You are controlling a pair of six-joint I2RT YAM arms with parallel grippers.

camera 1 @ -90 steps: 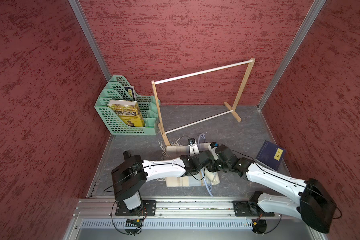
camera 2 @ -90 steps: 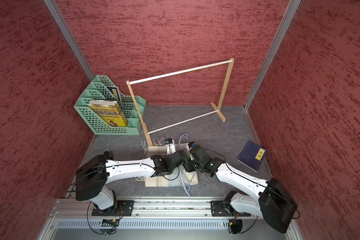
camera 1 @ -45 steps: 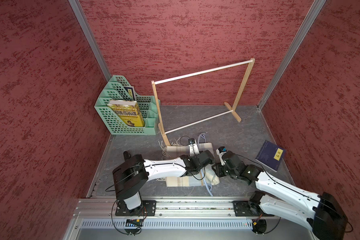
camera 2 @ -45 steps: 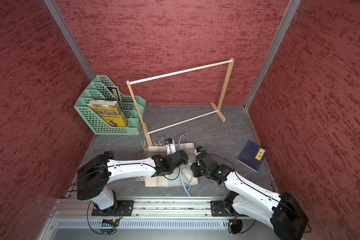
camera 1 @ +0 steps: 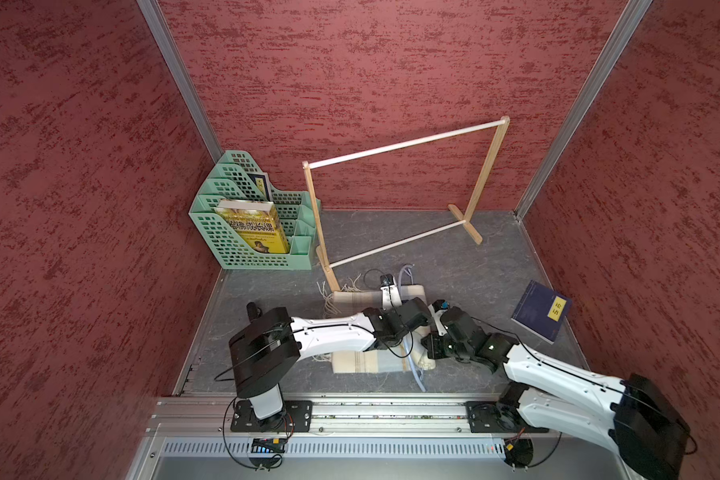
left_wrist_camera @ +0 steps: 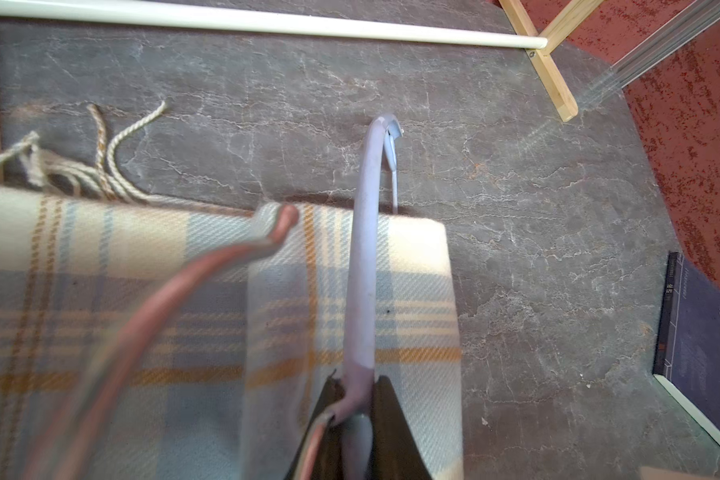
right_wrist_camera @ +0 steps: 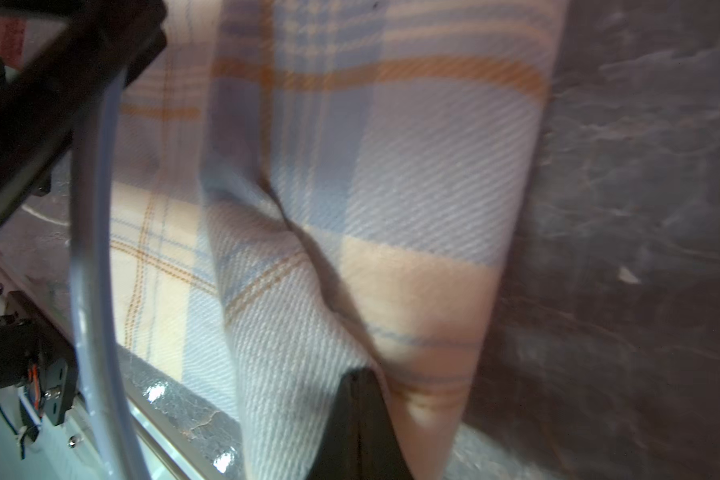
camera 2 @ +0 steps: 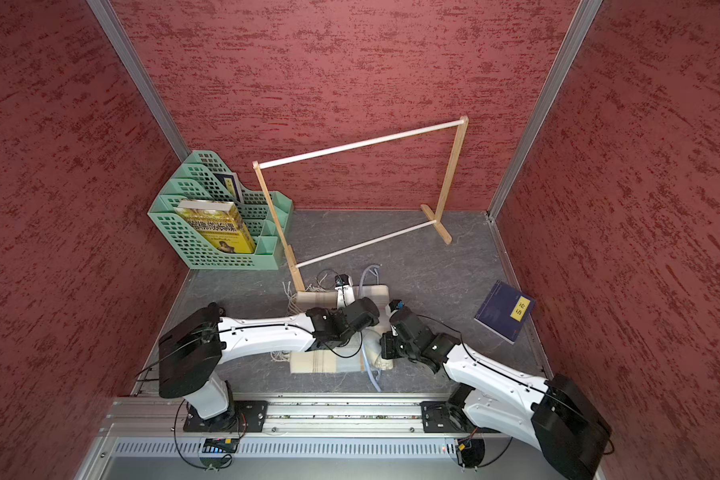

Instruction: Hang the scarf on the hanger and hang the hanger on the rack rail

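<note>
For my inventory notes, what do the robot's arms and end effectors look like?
The left arm and right arm have white shells, bulky black joint housings and thin black cables. The left end effector and right end effector are black, wedge-shaped.

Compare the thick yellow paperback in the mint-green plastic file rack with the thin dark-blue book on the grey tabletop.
The thick yellow paperback stands leaning in the mint-green plastic file rack; the thin dark-blue book lies flat on the grey tabletop. The paperback is clearly thicker than the blue book. The paperback's cover is mostly yellow; the blue book carries only a small yellow label. Both are closed and show Chinese characters.
</note>
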